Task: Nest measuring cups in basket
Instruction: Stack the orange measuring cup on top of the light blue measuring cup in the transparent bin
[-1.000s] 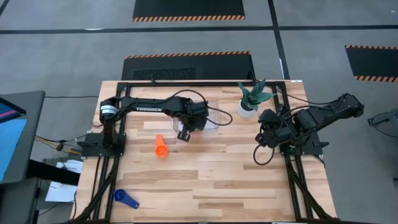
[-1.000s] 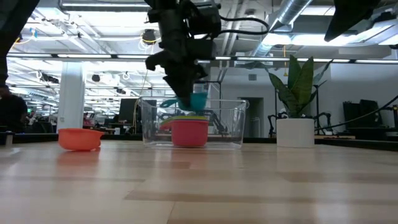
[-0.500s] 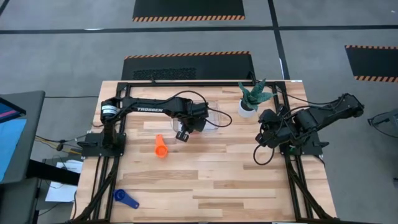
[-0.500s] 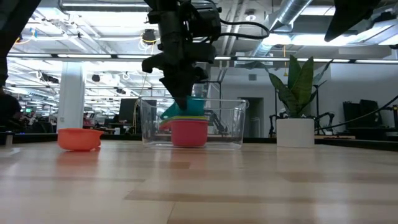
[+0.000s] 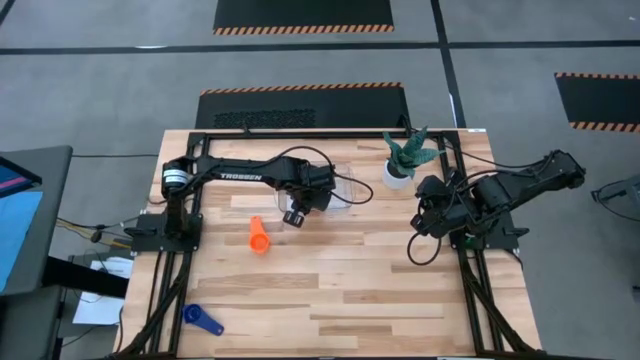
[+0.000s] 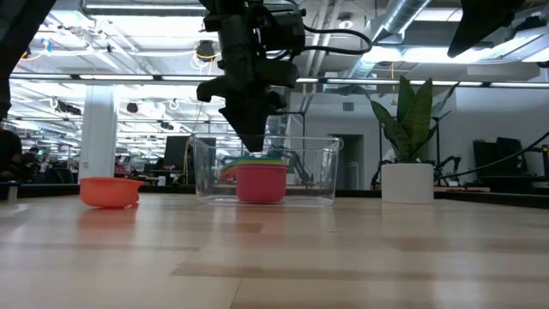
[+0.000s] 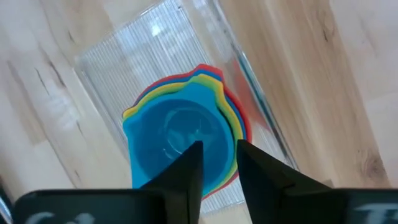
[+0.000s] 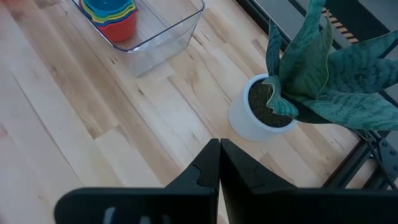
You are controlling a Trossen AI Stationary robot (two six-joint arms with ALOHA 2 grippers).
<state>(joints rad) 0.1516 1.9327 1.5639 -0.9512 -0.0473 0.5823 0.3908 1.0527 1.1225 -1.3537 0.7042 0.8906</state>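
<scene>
The clear basket (image 7: 118, 68) stands at the table's far middle (image 5: 342, 190). In it is a nested stack of measuring cups (image 6: 257, 180): red outermost, with a teal cup (image 7: 168, 134) uppermost. My left gripper (image 7: 219, 163) hangs open over the stack, pointing steeply down, its fingertips (image 6: 255, 146) just above the teal cup. An orange cup (image 5: 258, 236) lies on the table left of the basket. A blue cup (image 5: 203, 319) lies near the front left corner. My right gripper (image 8: 219, 152) waits shut at the table's right (image 5: 428, 200).
A white pot with a green plant (image 5: 400, 165) stands right of the basket, between the two arms. Bare wooden tabletop (image 5: 350, 280) stretches across the middle and the near side.
My left gripper has opened above the basket and let go of the teal cup. The cup dropped from the fingers onto the stack, sat tilted for a moment, and now lies nested level in it.
</scene>
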